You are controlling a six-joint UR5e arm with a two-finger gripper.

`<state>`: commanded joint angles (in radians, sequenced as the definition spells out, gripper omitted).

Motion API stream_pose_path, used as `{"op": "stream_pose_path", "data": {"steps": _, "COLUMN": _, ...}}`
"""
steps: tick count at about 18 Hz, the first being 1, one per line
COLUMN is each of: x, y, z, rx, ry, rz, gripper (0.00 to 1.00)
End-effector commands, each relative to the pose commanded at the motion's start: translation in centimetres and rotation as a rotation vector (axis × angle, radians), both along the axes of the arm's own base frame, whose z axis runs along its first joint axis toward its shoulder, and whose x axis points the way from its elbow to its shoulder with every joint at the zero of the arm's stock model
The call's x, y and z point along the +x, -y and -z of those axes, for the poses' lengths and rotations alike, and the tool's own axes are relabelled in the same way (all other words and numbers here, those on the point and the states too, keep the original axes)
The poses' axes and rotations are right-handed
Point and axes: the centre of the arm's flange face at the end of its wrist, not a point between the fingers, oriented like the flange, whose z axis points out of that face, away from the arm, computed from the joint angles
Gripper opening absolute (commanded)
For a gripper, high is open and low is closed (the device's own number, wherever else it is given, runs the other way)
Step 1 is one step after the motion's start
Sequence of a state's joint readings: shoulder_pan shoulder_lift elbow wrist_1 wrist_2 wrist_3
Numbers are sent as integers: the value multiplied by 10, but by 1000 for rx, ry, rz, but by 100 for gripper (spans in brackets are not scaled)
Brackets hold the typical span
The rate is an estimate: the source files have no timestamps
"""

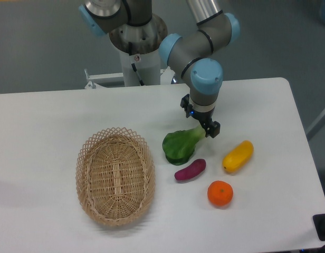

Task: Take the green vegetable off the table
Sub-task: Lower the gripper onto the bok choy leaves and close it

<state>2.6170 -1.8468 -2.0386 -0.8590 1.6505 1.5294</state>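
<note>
The green vegetable (179, 145) lies on the white table (57, 113) right of the basket, dark leaves to the lower left and its pale stem pointing up and right. My gripper (200, 118) hangs directly over the stem end and hides its tip. The fingers point down and stand apart, so the gripper looks open with nothing held. The arm's blue-capped wrist (206, 74) is just above it.
A woven wicker basket (115, 175) sits at the left of the vegetable. A purple eggplant-like piece (190, 169) lies just below the leaves, a yellow oblong vegetable (238, 156) to the right, and an orange (220, 193) near the front. The robot base (137, 47) stands behind the table.
</note>
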Motion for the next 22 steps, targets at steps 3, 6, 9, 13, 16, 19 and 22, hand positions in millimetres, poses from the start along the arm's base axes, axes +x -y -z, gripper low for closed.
{"op": "stream_pose_path", "data": {"steps": 3, "x": 2, "y": -4, "z": 7, "rx": -33, "ry": -17, "rz": 7, "gripper": 100}}
{"op": "stream_pose_path", "data": {"steps": 6, "x": 1, "y": -6, "z": 7, "rx": -30, "ry": -28, "rz": 9, "gripper": 100}}
{"op": "stream_pose_path", "data": {"steps": 9, "x": 0, "y": -7, "z": 6, "rx": -23, "ry": -38, "rz": 6, "gripper": 76}}
{"op": "stream_pose_path", "data": {"steps": 13, "x": -2, "y": -8, "z": 4, "rx": -17, "ry": -44, "rz": 5, "gripper": 48}}
{"op": "stream_pose_path", "data": {"steps": 16, "x": -2, "y": -8, "z": 2, "rx": -17, "ry": -47, "rz": 5, "gripper": 40}}
{"op": "stream_pose_path", "data": {"steps": 19, "x": -6, "y": -8, "z": -4, "rx": -10, "ry": -57, "rz": 5, "gripper": 32}}
{"op": "stream_pose_path", "data": {"steps": 22, "x": -7, "y": -8, "z": -6, "rx": -10, "ry": -59, "rz": 13, "gripper": 28}}
